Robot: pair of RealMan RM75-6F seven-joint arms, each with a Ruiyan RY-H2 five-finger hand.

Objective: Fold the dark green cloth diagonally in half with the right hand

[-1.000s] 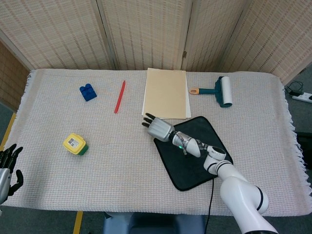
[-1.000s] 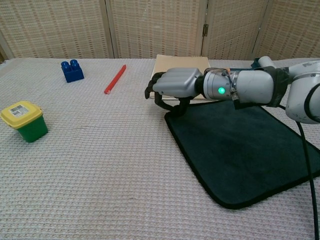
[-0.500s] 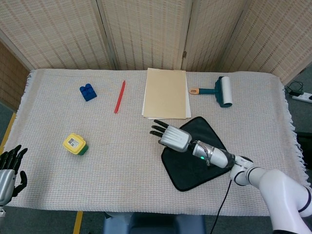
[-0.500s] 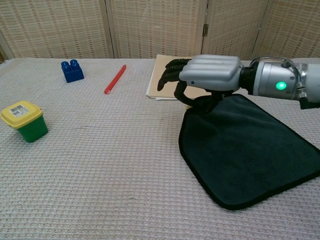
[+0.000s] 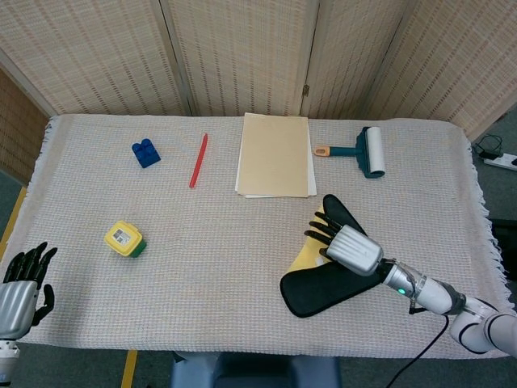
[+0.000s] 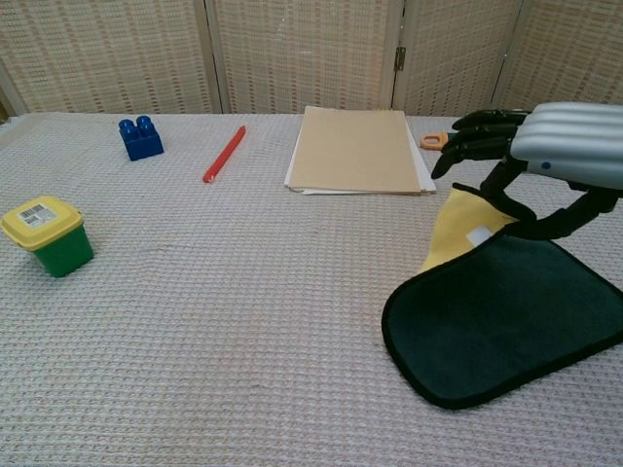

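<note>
Matt dark green cloth (image 6: 506,321) with yellow underside, rough woven table cover (image 6: 224,321), glossy plastic tub (image 6: 47,233)

Bright, even indoor light over the table (image 5: 242,267); shadows soft and faint. Both views sharp, no glare, no visible edge distortion.

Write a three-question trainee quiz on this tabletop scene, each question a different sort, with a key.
1. True or false: the right hand has lifted a corner of the dark green cloth, showing a yellow underside.
2. Which thing lies nearest the blue block? A) red pen B) lint roller C) yellow-lidded box
3. Fill in: the left hand is at the table's near left edge and holds ____.

Key: 1 true; 2 A; 3 nothing.
</note>
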